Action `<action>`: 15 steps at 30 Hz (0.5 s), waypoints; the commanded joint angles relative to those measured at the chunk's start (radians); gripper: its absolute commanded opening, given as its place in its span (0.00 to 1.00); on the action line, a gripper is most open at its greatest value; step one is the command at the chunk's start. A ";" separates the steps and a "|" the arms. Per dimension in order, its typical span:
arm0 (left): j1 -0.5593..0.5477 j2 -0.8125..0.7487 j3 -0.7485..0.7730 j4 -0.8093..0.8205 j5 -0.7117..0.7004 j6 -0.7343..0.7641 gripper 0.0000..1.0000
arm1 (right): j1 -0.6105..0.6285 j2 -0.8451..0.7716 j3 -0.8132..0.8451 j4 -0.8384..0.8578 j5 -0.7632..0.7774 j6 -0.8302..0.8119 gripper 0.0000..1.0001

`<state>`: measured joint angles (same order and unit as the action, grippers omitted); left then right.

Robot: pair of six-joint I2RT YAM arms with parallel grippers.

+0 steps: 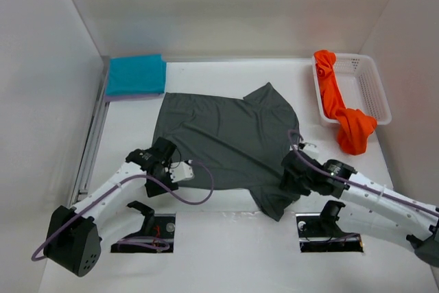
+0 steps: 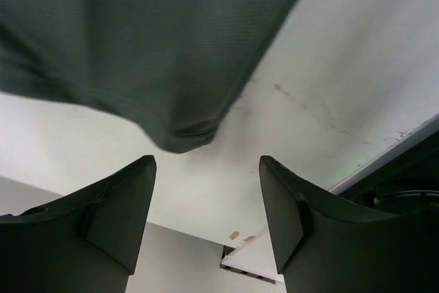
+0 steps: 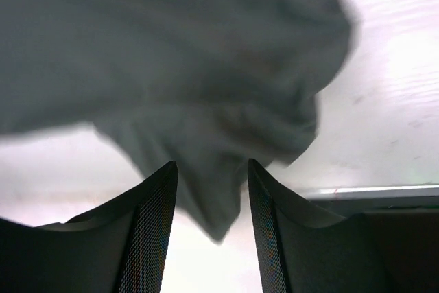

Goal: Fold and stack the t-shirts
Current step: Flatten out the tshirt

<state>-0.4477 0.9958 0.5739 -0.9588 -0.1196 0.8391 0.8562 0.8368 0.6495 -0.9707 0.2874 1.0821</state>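
A dark grey t-shirt (image 1: pixel 226 138) lies spread across the middle of the table. My left gripper (image 1: pixel 164 156) is at its near left edge. In the left wrist view that gripper (image 2: pixel 206 161) is open and empty, with a grey corner (image 2: pixel 137 46) just beyond its fingertips. My right gripper (image 1: pixel 289 173) is over the shirt's near right part. It stands open (image 3: pixel 212 164), and blurred grey cloth (image 3: pixel 206 101) shows loose between and beyond its fingers. A folded teal t-shirt (image 1: pixel 136 73) rests on a lavender one (image 1: pixel 130 97) at the back left. An orange t-shirt (image 1: pixel 343 114) hangs over the basket's rim.
A white mesh basket (image 1: pixel 370 80) stands at the back right with the orange cloth spilling over its near corner. A metal rail (image 1: pixel 89 149) runs along the table's left side. Two dark cut-outs (image 1: pixel 144 235) (image 1: pixel 329 235) sit by the arm bases at the near edge.
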 commanded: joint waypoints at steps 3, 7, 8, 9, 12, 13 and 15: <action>-0.021 0.023 -0.054 0.087 -0.040 0.037 0.64 | 0.273 0.047 -0.017 0.013 -0.097 0.087 0.50; -0.009 0.085 -0.062 0.167 -0.075 0.023 0.64 | 0.424 0.081 -0.059 0.033 -0.145 0.200 0.52; -0.007 0.095 -0.065 0.178 -0.077 0.017 0.64 | 0.438 0.079 -0.074 0.035 -0.158 0.243 0.52; -0.006 0.101 -0.069 0.190 -0.078 0.014 0.63 | 0.444 0.076 -0.086 0.038 -0.166 0.274 0.52; -0.004 0.112 -0.097 0.233 -0.081 0.008 0.58 | 0.468 0.041 -0.129 0.050 -0.174 0.390 0.53; -0.006 0.116 -0.107 0.248 -0.083 0.005 0.55 | 0.471 0.030 -0.143 0.062 -0.175 0.415 0.53; -0.010 0.125 -0.126 0.278 -0.091 0.002 0.49 | 0.471 0.010 -0.175 0.096 -0.179 0.444 0.53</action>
<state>-0.4591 1.1049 0.4915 -0.7692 -0.2085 0.8486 1.3159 0.8795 0.5003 -0.9287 0.1242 1.4010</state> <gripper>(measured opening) 0.503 0.530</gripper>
